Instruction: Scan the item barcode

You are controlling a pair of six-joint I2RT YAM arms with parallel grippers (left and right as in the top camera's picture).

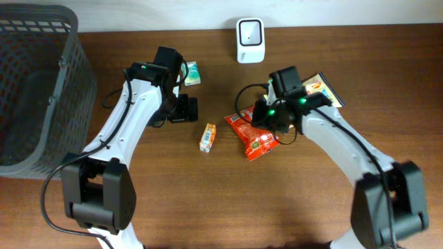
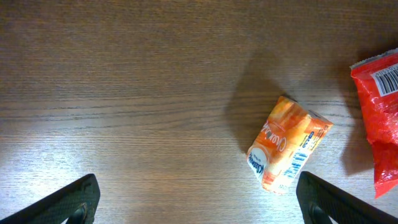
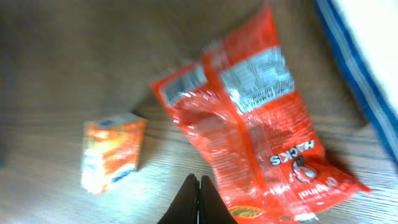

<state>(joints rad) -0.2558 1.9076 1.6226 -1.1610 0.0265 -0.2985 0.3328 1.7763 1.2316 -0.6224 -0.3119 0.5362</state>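
The orange carton (image 2: 286, 146) lies flat on the tabletop (image 1: 277, 200) near its middle, just beside the red snack bag (image 3: 249, 124), and a striped barcode panel seems to run along the carton's side edge in the left wrist view. Either one could be the item meant. The carton looks like the easier choice, since it is small and stiff, while the bag is crinkled and glossy and its printed label would be hard to keep flat. The left fingers (image 2: 68, 202) are spread fully wide and grasp nothing, with the carton off toward one finger instead of centred between them. The right fingers (image 3: 191, 202) are clenched together on nothing, poised over the lower edge of the bag. The step in hand appears to be the pick-up. To do it well, the left arm should shift sideways until the carton sits midway between the fingers, then descend and close across the narrow faces, leaving the barcode side uncovered. The carton should then go to the white scanner (image 1: 249, 31) at the far edge of the tabletop, with the code turned squarely to its window. The bag lies close enough to snag, so the fingers should come straight down.
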